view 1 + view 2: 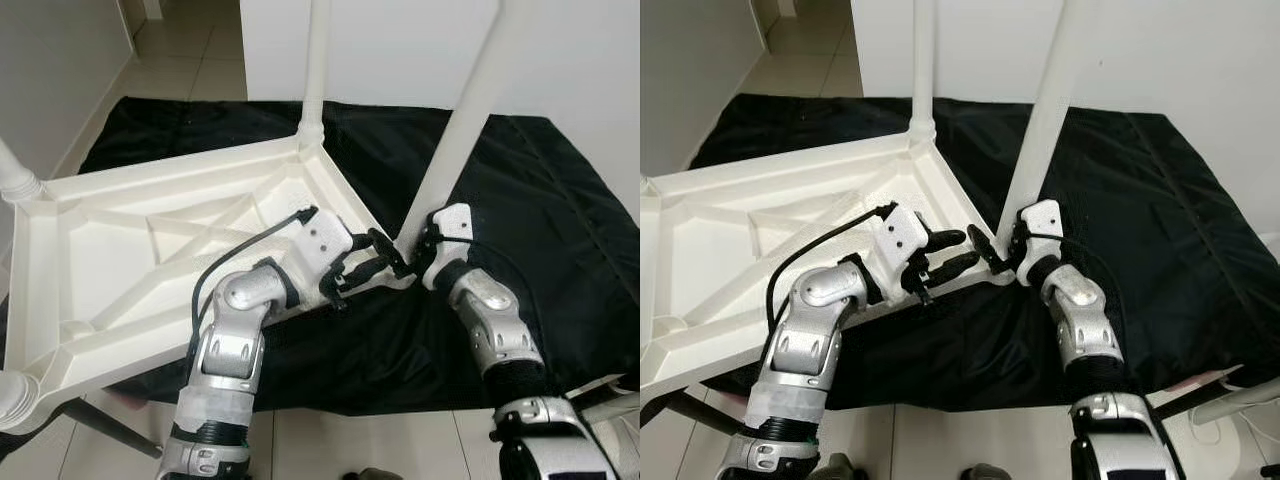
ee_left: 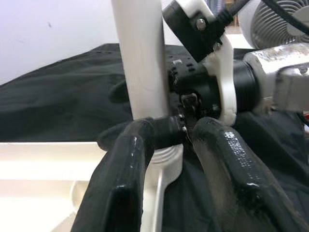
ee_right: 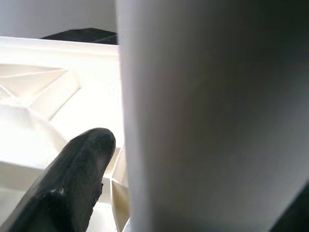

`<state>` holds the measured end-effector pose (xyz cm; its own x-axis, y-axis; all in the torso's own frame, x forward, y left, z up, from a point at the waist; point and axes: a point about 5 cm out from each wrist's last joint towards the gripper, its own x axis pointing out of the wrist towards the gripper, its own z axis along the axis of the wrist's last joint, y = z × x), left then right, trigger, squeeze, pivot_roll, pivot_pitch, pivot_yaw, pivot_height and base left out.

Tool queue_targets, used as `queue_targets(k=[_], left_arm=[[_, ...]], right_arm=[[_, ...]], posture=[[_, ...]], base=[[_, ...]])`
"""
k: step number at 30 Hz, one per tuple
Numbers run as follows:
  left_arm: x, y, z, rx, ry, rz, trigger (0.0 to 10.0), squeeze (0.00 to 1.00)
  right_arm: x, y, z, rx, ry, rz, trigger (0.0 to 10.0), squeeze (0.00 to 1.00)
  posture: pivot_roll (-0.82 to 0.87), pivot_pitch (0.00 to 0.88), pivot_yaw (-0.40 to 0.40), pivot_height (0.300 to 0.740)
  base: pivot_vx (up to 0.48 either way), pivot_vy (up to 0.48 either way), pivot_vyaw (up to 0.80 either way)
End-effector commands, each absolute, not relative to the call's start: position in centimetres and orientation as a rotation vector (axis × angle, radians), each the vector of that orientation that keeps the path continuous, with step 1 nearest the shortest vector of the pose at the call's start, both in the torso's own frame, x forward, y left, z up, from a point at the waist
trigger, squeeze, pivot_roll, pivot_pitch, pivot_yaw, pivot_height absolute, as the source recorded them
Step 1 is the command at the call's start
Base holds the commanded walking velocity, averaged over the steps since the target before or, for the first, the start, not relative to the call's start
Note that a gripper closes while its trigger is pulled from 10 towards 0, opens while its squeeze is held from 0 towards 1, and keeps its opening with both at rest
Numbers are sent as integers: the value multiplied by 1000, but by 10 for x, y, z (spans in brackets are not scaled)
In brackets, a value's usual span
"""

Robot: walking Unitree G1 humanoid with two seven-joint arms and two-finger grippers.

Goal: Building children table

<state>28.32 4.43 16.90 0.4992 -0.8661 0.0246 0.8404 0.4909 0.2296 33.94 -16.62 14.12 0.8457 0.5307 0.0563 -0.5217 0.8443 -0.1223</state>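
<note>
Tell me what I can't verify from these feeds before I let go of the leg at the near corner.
- Near table leg: its top runs off the head views' upper edge.
- Its socket in the tabletop: hidden in the head views by the left gripper and right gripper, so seating is unknown.
- Right wrist view: the leg blocks the second finger; one fingertip shows.
- Left wrist view: the leg's ringed base shows between its fingers.

Silver jointed arms, white wrist housings (black cable looping over left), glossy black fingers (image 2: pixel 120 183).
</note>
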Motion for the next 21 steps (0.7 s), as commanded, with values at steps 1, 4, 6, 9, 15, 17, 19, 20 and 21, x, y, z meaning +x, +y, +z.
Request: queue_targets(k=[1,4,6,9,15,17,19,20,21], left_arm=[[268,37,133,75,-57,-844,10000,0],[265,35,128,104,-47,-864,10000,0],[263,35,127,113,-47,-874,10000,0],[262,35,127,120,-48,-880,10000,0],[265,37,129,129,-79,-879,10000,0],[265,38,130,133,-82,-878,10000,0],[265,39,130,136,-85,-877,10000,0],[265,40,130,138,-85,-876,10000,0],[265,41,130,141,-85,-876,10000,0]], right_arm=[[341,-160,139,-108,-83,620,10000,0],[342,-158,139,-111,-85,650,10000,0],[343,-157,138,-110,-86,665,7647,0],[345,-158,136,-108,-84,678,1373,0],[345,-163,129,-61,-61,680,0,0],[344,-165,126,-40,-54,668,0,0],[344,-166,124,-23,-50,663,0,0],[343,-167,123,-9,-49,655,0,0],[342,-167,122,6,-47,647,2667,0]], posture=[[-19,5,-41,740],[-21,3,-38,740],[-20,3,-37,740],[-18,4,-34,740],[-15,5,-32,740],[-12,8,-33,740],[-13,10,-30,740],[-13,10,-30,740],[-14,10,-28,740]], base=[[0,0,0],[0,0,0],[0,0,0],[0,0,0],[0,0,0],[0,0,0],[0,0,0],[0,0,0],[0,0,0]])
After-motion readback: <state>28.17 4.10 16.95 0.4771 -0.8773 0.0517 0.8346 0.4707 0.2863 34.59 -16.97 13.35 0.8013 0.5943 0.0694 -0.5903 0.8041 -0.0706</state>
